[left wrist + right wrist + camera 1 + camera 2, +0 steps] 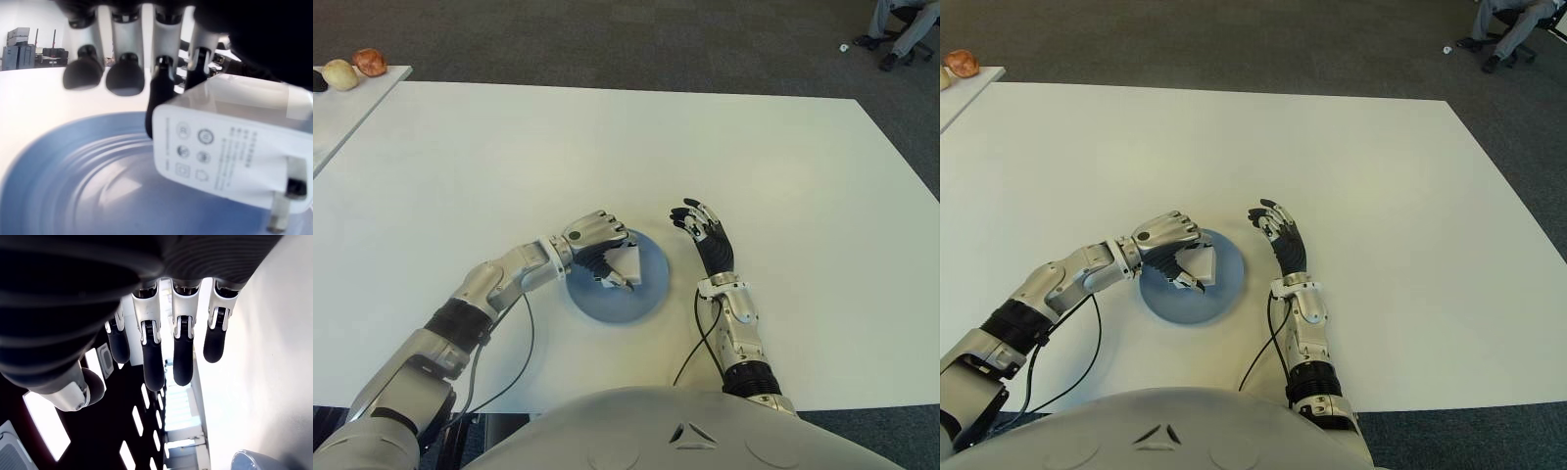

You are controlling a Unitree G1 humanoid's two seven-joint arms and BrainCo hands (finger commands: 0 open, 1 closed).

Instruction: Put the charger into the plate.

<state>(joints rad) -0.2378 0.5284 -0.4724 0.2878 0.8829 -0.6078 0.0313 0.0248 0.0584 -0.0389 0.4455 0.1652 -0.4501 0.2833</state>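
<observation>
Bench (607, 137): white, wide. Blue plate (651, 294) near front edge. Left hand (597, 245) over plate, fingers curled around charger (628, 264); we read it as held just above plate, contact unclear. We judge task nearly done: carry complete, lowering and letting go left. Right hand (705, 230) just right of plate, fingers loosely spread, holding nothing. Charger: white block, printed marks, metal prongs.

Office, grey carpet (607, 39), white table (607, 147)
</observation>
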